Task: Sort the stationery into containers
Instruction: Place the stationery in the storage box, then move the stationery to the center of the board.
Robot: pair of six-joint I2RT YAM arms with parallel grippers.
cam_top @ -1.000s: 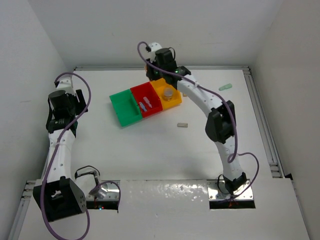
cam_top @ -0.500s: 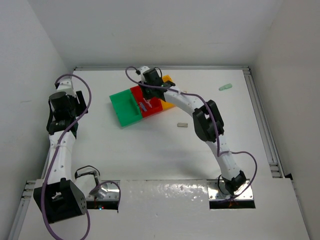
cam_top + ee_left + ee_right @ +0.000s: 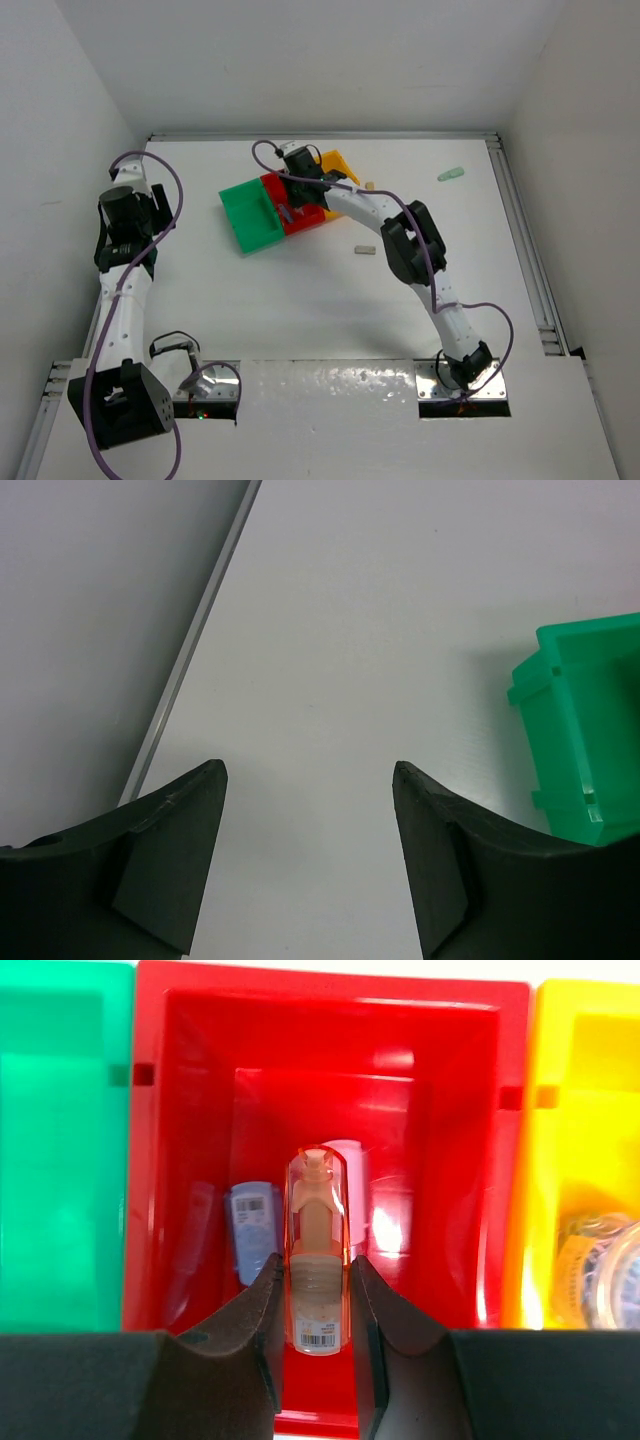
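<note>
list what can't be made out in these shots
- Top view: red bin contents, hidden under the right arm.
- Right wrist: roll in the yellow bin, cut off by the right edge.
- Left wrist: green bin interior, cut off at the right edge.
- Top view: mint piece, too small to identify.

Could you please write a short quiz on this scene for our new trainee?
1. True or false: the left pincer is holding something.
2. The right pincer holds an orange piece at which bin? A green, B red, C yellow.
3. Name the bin that holds the grey roll.
Key: 1 false, it is open and empty; 2 B, the red bin; 3 the yellow bin.
</note>
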